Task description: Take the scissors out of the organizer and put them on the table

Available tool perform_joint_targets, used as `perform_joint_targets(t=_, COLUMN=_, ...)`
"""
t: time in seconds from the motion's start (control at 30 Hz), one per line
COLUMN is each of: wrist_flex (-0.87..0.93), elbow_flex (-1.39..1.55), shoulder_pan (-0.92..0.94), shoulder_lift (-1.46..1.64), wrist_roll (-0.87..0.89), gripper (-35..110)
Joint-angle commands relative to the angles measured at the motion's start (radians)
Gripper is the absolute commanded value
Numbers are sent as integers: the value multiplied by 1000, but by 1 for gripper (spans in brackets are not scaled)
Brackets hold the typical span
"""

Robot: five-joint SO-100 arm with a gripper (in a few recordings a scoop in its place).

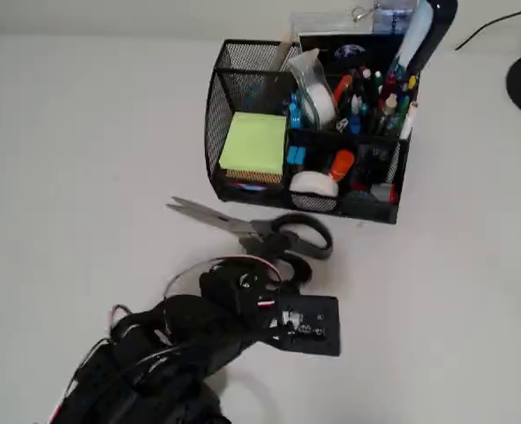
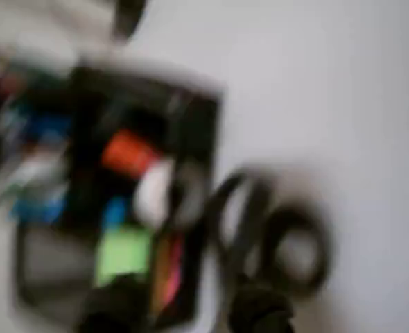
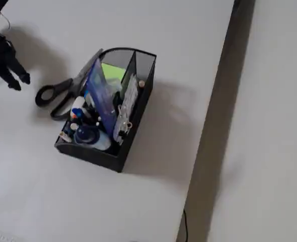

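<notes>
No writing is showing clearly enough to read anywhere. The scissors (image 1: 259, 231) are lying flat on the off-white surface (image 1: 84, 141), just in front of the organizer (image 1: 243, 75) and outside it. In the overhead view their long axis is running nearly level, blades pointing left and slightly up, black loop handles to the right. The claw (image 3: 16, 80) is hovering just beside the handles, holding nothing; how far its fingers are standing apart cannot be told.
</notes>
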Motion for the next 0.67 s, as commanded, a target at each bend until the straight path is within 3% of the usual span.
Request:
perform_joint_targets(t=0.0, wrist_flex=196, elbow_flex=-249, shoulder_pan=-218, shoulder_lift=9, wrist_roll=137, gripper=0)
perform_joint_targets(t=0.2, wrist_flex=267, elbow_flex=-114, shoulder_pan=-202, shoulder_lift=11, wrist_roll=138, gripper=0)
perform_joint_targets(t=0.4, wrist_flex=221, elbow_flex=147, shoulder_pan=-206, shoulder_lift=11, wrist_roll=121, gripper=0)
perform_joint_targets(t=0.63, wrist_flex=225, elbow_flex=155, shoulder_pan=-207, shoulder_lift=11, wrist_roll=132, gripper=0)
